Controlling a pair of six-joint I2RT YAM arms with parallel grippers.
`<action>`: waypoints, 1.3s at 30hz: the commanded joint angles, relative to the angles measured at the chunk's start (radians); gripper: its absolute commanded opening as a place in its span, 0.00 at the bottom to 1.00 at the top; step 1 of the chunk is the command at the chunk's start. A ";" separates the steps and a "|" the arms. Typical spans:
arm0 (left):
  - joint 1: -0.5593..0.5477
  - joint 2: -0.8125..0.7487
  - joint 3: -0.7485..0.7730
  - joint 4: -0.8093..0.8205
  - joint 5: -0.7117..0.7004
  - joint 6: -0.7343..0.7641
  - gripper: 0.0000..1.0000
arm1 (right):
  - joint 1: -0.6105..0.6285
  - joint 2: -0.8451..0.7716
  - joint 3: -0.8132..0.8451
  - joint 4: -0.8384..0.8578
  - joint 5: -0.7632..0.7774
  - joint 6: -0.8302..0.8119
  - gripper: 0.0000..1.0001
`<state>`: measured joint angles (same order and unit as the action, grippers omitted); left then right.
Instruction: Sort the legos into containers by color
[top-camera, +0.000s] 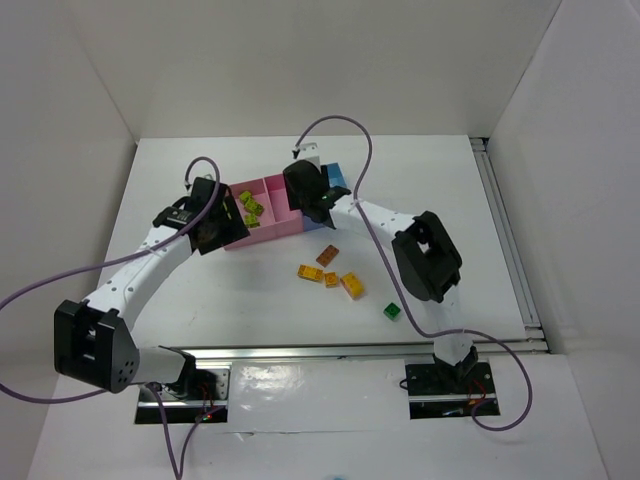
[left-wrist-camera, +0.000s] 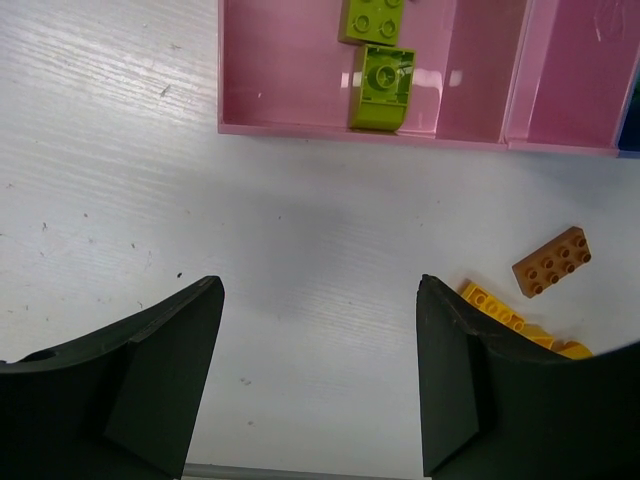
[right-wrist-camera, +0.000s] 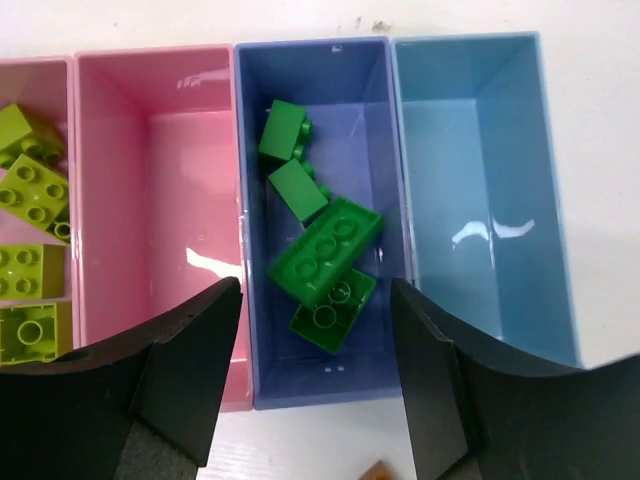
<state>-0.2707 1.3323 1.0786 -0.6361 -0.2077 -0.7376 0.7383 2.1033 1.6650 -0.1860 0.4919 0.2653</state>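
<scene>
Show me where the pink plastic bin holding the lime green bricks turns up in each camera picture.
Top external: the pink plastic bin sits just left of centre, in the upper half.
Left wrist: the bin runs along the top edge, its near wall facing the camera.
Right wrist: the bin is at the far left edge, cut off.
Shared landmark: the lime green studded bricks inside it.

A white bench (top-camera: 260, 310) sits inside plain white walls (top-camera: 300, 60), with a shiny metal rail (top-camera: 330, 352) along its near edge and a side rail (top-camera: 505, 240) on the right.
</scene>
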 joint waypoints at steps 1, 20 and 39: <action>0.005 -0.036 -0.002 -0.007 -0.004 0.003 0.81 | -0.002 -0.090 0.024 -0.021 0.036 -0.005 0.69; 0.005 0.004 0.064 0.003 0.065 0.023 0.81 | -0.013 -0.924 -0.956 -0.391 -0.059 0.600 0.89; -0.013 0.022 0.044 0.012 0.085 0.014 0.79 | -0.013 -0.927 -1.099 -0.523 -0.118 1.029 0.78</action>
<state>-0.2737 1.3434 1.1072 -0.6422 -0.1322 -0.7330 0.7296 1.1755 0.5789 -0.6758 0.3801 1.1912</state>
